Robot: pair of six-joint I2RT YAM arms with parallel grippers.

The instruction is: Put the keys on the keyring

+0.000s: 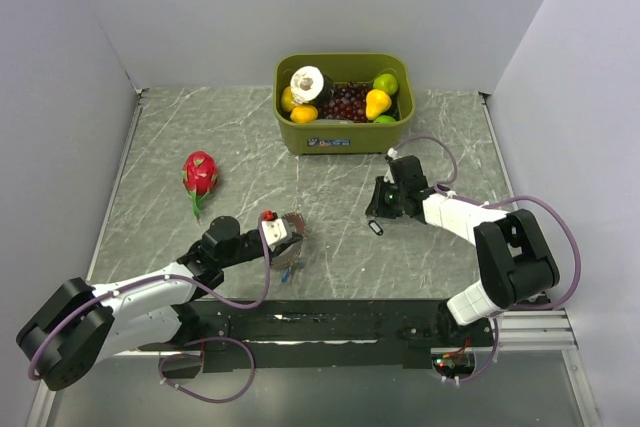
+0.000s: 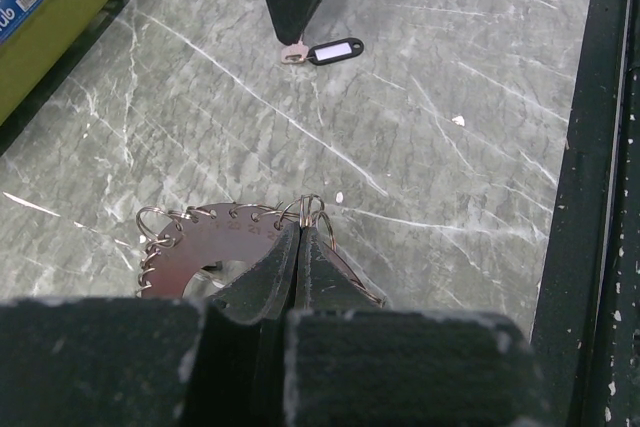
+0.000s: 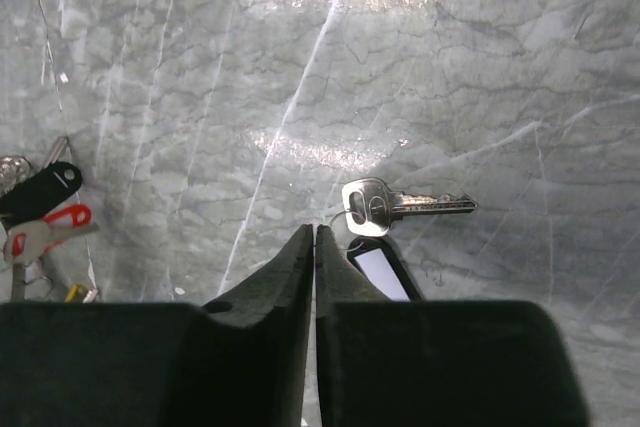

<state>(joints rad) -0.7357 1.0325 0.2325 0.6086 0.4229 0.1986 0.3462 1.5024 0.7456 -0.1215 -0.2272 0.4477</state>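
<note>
The left pincer (image 2: pixel 300 233) is clamped tight on the rim of the keyring (image 2: pixel 215 232), low at the near-centre of the desk (image 1: pixel 330 177); whether the keyring rests on the desk I cannot tell; red and black keys (image 3: pixel 45 187) already hang from it; the right pincer (image 3: pixel 316 239) is closed with nothing visible between its fingers, just beside the loose key (image 3: pixel 405 203) and its black tag (image 3: pixel 385 272); it should open, straddle the key's head squarely, pinch firmly, then carry it left to a free loop.

Green bin (image 1: pixel 380 135) with fruit at far edge of marble table (image 1: pixel 230 127); dragon fruit (image 1: pixel 200 174) lying left, apart
</note>
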